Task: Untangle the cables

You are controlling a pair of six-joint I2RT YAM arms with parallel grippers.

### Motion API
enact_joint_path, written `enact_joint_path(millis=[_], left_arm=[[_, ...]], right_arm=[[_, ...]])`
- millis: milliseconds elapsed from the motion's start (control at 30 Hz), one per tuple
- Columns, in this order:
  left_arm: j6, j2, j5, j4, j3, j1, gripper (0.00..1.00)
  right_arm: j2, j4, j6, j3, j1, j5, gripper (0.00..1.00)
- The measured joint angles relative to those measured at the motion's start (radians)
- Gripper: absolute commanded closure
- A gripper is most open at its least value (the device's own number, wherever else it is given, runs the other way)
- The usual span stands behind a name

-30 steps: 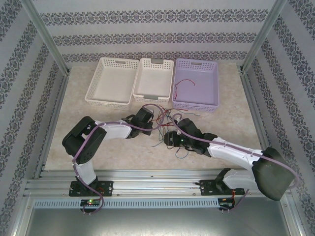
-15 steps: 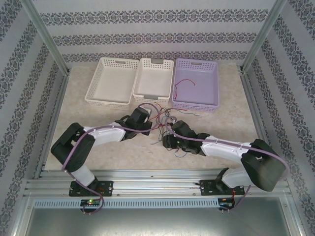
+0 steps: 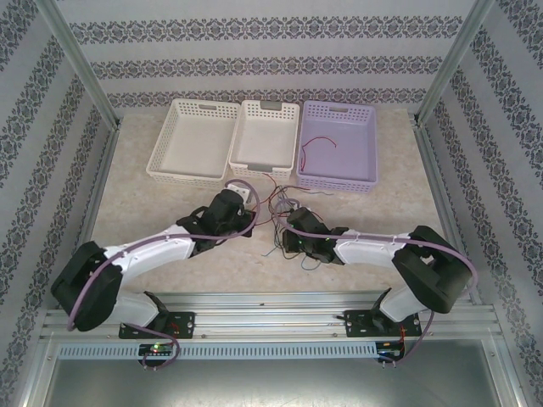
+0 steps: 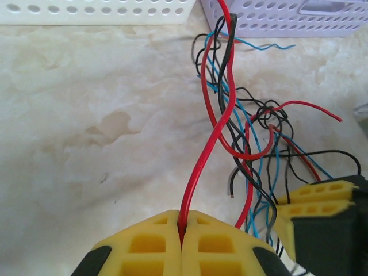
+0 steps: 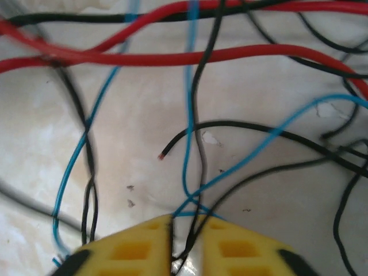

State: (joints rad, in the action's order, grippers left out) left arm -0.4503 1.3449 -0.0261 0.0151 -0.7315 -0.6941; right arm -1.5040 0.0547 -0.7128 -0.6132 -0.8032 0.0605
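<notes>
Red, blue, black cables (image 4: 230, 86); three baskets (image 3: 263, 170).

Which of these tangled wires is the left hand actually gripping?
The red cable pinched in the shut left hand, rising toward the baskets; the blue wires and black wires lie outside that grip.

Patterned striped walls (image 3: 271, 51), marbled beige tabletop (image 3: 144, 203), aluminium frame rails (image 3: 271, 312).

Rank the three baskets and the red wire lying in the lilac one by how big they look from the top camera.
1. the left white basket and the lilac basket, too alike to separate
2. the middle white basket, which looks narrower
3. the red wire, smallest by far
</notes>
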Motion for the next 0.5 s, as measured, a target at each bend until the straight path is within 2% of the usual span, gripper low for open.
enact_joint_path(millis=[67,300,500], left_arm=[[-0.004,-0.047,0.0,0.042,0.002,0.0,1.0],[0.0,-0.205,0.01,0.268,-0.039,0.0,1.0],[0.029,-0.295,0.042,0.539,-0.13,0.0,1.0]], right_arm=[[-0.003,0.004,-0.008,0.0,0.0,0.009,1.0],[0.023,0.013,-0.016,0.018,0.014,0.038,1.0],[0.078,0.013,-0.018,0.082,0.108,0.038,1.0]])
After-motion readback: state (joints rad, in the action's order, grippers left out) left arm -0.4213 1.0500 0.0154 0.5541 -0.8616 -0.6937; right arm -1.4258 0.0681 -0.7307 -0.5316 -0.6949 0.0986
